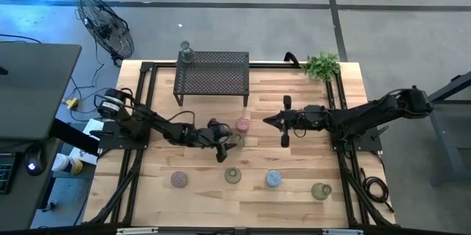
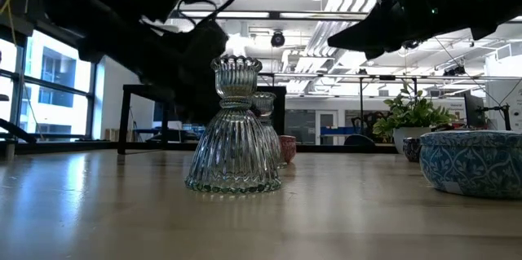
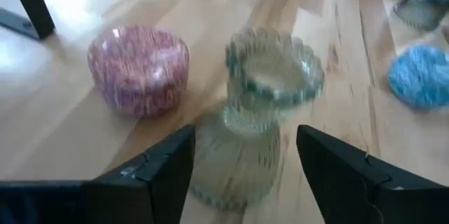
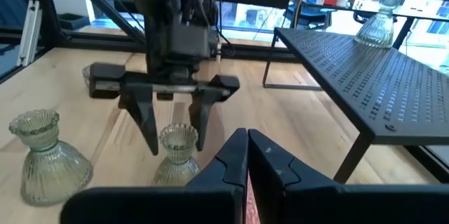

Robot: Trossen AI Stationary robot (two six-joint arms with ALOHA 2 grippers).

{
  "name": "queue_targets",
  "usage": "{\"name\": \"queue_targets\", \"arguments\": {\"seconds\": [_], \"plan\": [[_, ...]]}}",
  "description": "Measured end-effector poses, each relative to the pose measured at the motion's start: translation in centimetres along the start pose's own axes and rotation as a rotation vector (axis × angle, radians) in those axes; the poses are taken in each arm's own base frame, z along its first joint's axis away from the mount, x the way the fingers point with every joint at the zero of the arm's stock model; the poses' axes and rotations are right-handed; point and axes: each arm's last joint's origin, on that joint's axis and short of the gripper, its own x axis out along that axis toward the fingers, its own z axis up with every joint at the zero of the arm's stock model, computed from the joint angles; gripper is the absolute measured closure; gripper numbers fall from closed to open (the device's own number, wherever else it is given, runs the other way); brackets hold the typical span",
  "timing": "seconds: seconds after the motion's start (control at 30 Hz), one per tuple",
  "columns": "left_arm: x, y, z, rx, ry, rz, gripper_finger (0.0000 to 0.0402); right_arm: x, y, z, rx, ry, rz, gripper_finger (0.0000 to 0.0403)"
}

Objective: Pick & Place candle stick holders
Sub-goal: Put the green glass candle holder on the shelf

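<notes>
On the wooden worktop (image 1: 199, 191), a clear ribbed glass candle stick holder (image 3: 261, 112) stands upright by the pink holder (image 3: 138, 69). The left gripper (image 3: 238, 164) straddles its base, fingers apart and not clamping. The right gripper (image 4: 245, 157), fingers together, hovers just beyond.

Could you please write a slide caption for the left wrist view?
Open left gripper straddling a clear ribbed glass candle holder, beside a pink glass cup on the wooden table.

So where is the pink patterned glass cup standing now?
In the high view the pink patterned glass cup stands mid-table, just in front of the black mesh rack, beside the clear ribbed glass candle holder that sits between the left gripper's open fingers.
</notes>
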Motion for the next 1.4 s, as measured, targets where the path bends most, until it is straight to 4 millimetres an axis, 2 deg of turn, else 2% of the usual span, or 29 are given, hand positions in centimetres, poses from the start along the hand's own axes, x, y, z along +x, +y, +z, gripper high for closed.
{"name": "queue_targets", "arguments": {"seconds": [0.23, 0.4, 0.7, 1.07, 1.17, 1.4], "plan": [[0.2, -0.6, 1.4, 0.054, -0.088, -0.013, 0.0169, 0.0, 0.0, -0.1, 0.004, 0.007, 0.001, 0.0401], [0.2, -0.7, 1.5, 0.051, -0.075, -0.023, 0.0170, 0.0, 0.0, -0.1, 0.000, 0.005, 0.001, 0.0402], [1.2, -1.5, 2.5, 0.086, -0.101, -0.020, 0.0154, 0.0, 0.0, 0.1, -0.007, -0.010, -0.003, 0.0401], [1.6, -1.5, 2.3, 0.130, -0.060, 0.008, 0.0155, 0.0, 0.0, 0.1, -0.009, -0.009, 0.000, 0.0402], [1.6, -1.5, 2.3, 0.131, -0.058, 0.011, 0.0170, 0.0, 0.0, 0.1, -0.009, -0.008, 0.000, 0.0401], [1.6, -1.5, 2.3, 0.164, -0.060, 0.012, 0.0235, 0.0, 0.0, 0.1, -0.009, -0.008, 0.000, 0.0401]]}}
